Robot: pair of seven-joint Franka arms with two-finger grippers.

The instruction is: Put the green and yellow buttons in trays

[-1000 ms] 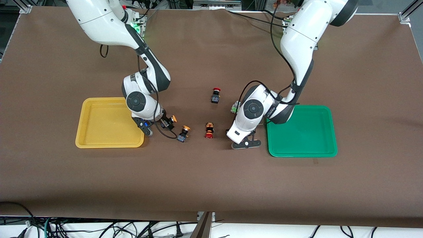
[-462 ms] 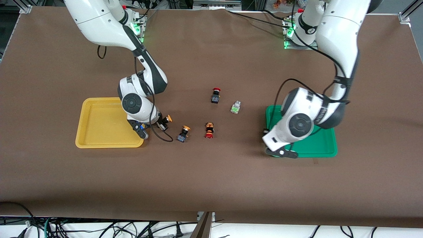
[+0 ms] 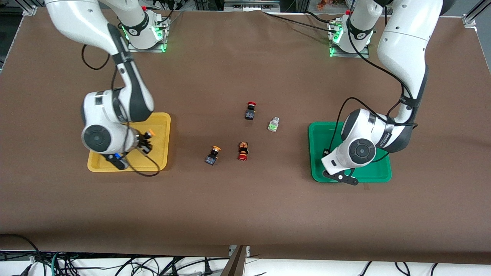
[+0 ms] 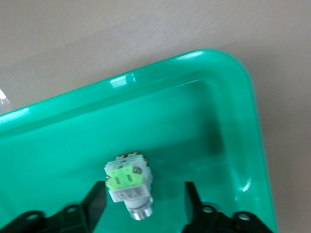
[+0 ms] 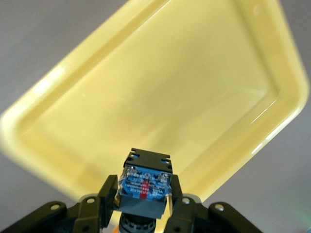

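My right gripper (image 3: 145,145) hangs over the yellow tray (image 3: 161,122), shut on a black-and-blue button with a yellow-orange cap (image 3: 149,138). In the right wrist view that button's blue body (image 5: 146,182) sits clamped between the fingers of the right gripper (image 5: 142,189), above the yellow tray (image 5: 146,97). My left gripper (image 3: 341,177) is over the green tray (image 3: 383,130), at the corner nearest the front camera. The left wrist view shows the left gripper (image 4: 144,196) open. A whitish button with green marks (image 4: 127,182) lies between its fingers, clear of one of them, over the tray floor (image 4: 194,121).
Mid-table, between the trays, lie a second green-marked button (image 3: 273,125), a second yellow-capped button (image 3: 213,155) and two red-capped switches (image 3: 250,110) (image 3: 243,150). Brown cloth covers the table.
The left arm swung from mid-table to over the green tray and opened its fingers. The right arm closed on a yellow-capped button and carried it from the table to over the yellow tray.
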